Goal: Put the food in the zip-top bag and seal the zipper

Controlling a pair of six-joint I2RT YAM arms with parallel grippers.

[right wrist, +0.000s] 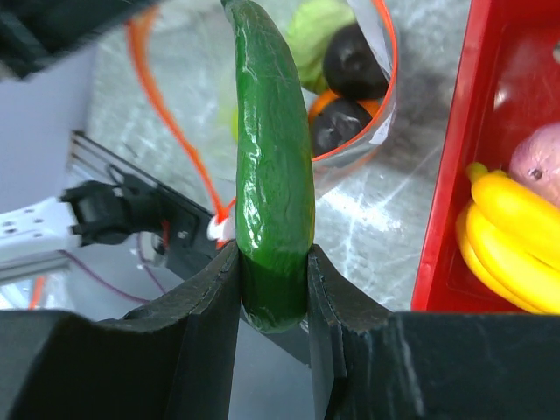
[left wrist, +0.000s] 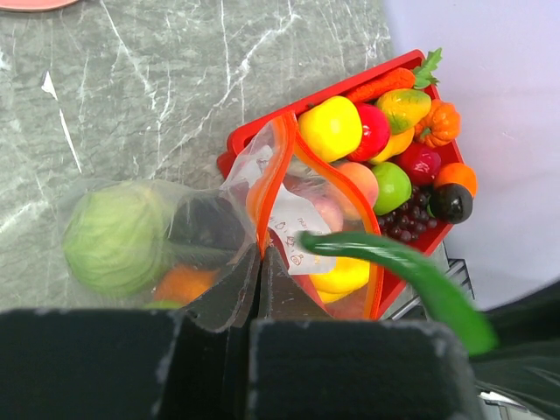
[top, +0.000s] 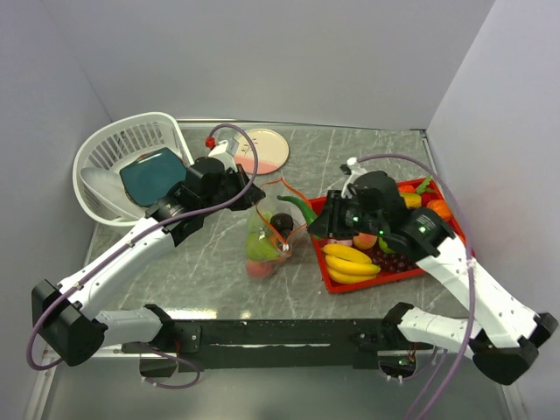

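Grey marble-look table [top: 367,149] boxed in by plain pale walls. Upper left of the top view there's a white lattice basket [top: 105,144] with a teal dish [top: 153,175] in it, and a pink plate [top: 267,150] sits at the back near the middle.

The zip-top bag [top: 262,241] is dead centre of the top view, between the two arms, standing up with its mouth open. You can already see stuff through the plastic: a pale green round thing [left wrist: 114,236], something dark [left wrist: 206,227] and an orange [left wrist: 179,284].

The left gripper [left wrist: 262,271] is pinched tight on the zipper [left wrist: 276,175], right at the orange-red strip, with basically no gap between the jaws, holding that edge of the mouth up. The strip's small white end piece [right wrist: 219,227] shows left of centre in the right wrist view.

The right gripper [right wrist: 273,289] is clamped on the butt end of a long green chilli [right wrist: 271,157], with the jaws only as far apart as the chilli is thick. The free end pokes toward the top of that frame, by the bag's mouth. Can't tell if the tip is actually past the rim.

The red tray [top: 367,282] is just right of the bag and loaded: bananas [top: 350,261] along its near edge, grapes [top: 398,261] beside them, and more fruit piled behind under the right arm.
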